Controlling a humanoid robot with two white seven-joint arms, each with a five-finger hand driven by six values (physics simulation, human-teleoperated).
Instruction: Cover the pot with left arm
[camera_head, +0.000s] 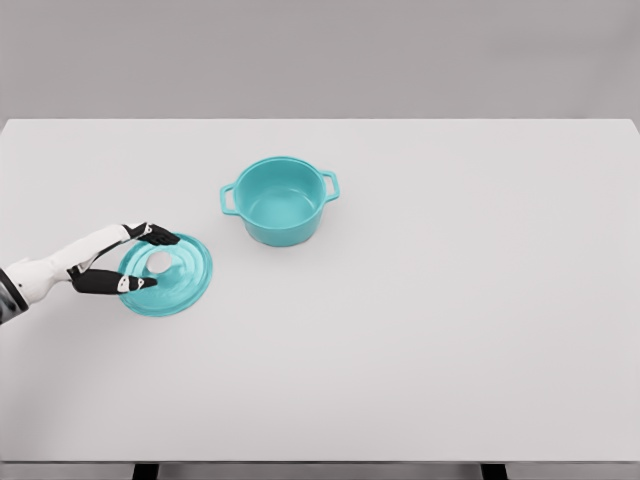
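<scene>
Left robot hand (137, 262) at knob of teal lid (166, 275), fingers part-closed around it, lid on bench (450, 300), open pot (281, 199) at two o'clock, uncovered, awaiting it.

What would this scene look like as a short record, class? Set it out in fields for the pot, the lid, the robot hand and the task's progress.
pot: teal pot, two side handles, upright, open and uncovered, on the white table
lid: teal lid, pale knob in the middle, on the table to the pot's lower left, apart from it
left robot hand: left robot hand over the lid, dark fingers either side of the knob; grip not clear
right arm: not in view
progress: pot not yet covered
</scene>
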